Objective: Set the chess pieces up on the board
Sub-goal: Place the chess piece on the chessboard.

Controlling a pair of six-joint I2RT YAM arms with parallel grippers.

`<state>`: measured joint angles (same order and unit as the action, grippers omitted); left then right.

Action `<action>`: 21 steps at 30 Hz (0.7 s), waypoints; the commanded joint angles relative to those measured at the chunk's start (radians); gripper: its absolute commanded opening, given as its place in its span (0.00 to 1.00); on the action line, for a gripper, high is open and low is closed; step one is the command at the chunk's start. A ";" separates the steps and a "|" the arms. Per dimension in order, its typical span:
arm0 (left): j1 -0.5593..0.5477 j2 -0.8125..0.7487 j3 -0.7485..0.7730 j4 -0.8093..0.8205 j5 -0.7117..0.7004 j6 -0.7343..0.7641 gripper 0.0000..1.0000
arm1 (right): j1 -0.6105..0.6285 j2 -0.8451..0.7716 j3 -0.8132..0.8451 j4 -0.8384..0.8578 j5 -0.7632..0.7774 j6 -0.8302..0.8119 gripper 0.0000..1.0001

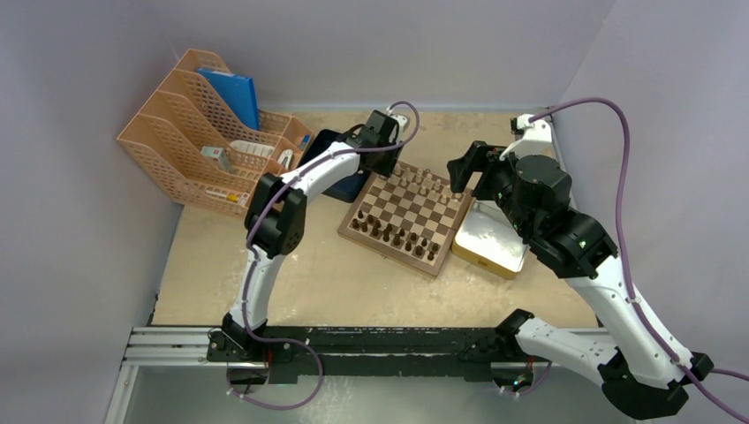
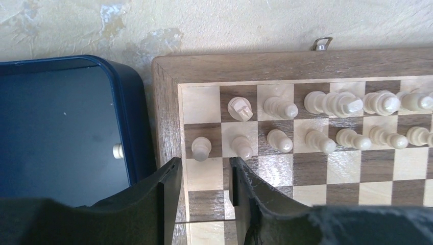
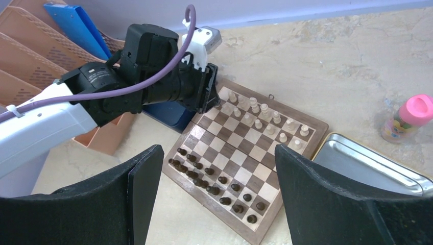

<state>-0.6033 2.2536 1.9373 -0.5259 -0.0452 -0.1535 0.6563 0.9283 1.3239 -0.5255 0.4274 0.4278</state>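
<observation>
I look down past my left gripper (image 2: 205, 173). Its two black fingers stand a little way apart, and nothing is between them. They hang low over the corner of the square wooden chessboard with brown and cream squares (image 2: 166, 127).

One small pale pawn (image 2: 201, 148) stands just past the fingertips, apart from them. I think the fingers are loose so the pawn can stand alone.

The tiny pale wooden chess pieces (image 2: 280, 140) stand in two rows along the far edge of the board. The corner square beside them is bare, so I think one piece is missing. A small pale round thing (image 2: 118, 151) sits in the dark blue square tray (image 2: 61, 132) next to the board. I cannot tell if it is that piece.

My right gripper (image 3: 218, 163) is wide and holds nothing. It waits high above the board, out of the way, I think. The dark brown pieces (image 3: 210, 172) fill the near rows.
</observation>
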 commanded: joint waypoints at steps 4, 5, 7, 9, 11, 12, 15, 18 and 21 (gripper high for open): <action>0.006 -0.144 0.044 -0.045 -0.053 -0.143 0.40 | 0.002 0.014 0.056 -0.018 0.011 0.003 0.83; 0.011 -0.153 0.037 -0.049 -0.063 -0.175 0.40 | 0.003 0.017 0.060 -0.022 0.010 0.004 0.83; 0.029 -0.178 0.013 -0.053 -0.081 -0.243 0.40 | 0.002 0.027 0.074 -0.031 0.008 0.010 0.83; 0.057 -0.200 -0.020 -0.040 -0.077 -0.314 0.40 | 0.002 0.044 0.097 -0.045 0.009 0.016 0.82; 0.094 -0.218 -0.052 -0.013 -0.043 -0.383 0.40 | 0.004 0.067 0.120 -0.061 0.010 0.025 0.82; 0.115 -0.227 -0.064 0.002 -0.019 -0.416 0.40 | 0.002 0.075 0.127 -0.065 0.010 0.027 0.82; 0.176 -0.242 -0.096 0.039 0.036 -0.508 0.40 | 0.003 0.096 0.140 -0.072 0.011 0.031 0.82; 0.199 -0.242 -0.122 0.092 0.028 -0.457 0.40 | 0.003 0.115 0.156 -0.079 0.009 0.045 0.82; 0.210 -0.201 -0.101 0.094 0.008 -0.354 0.40 | 0.003 0.133 0.165 -0.087 0.010 0.055 0.81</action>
<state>-0.3916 2.0533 1.8244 -0.4976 -0.0414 -0.5644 0.6563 1.0485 1.4353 -0.6029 0.4274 0.4557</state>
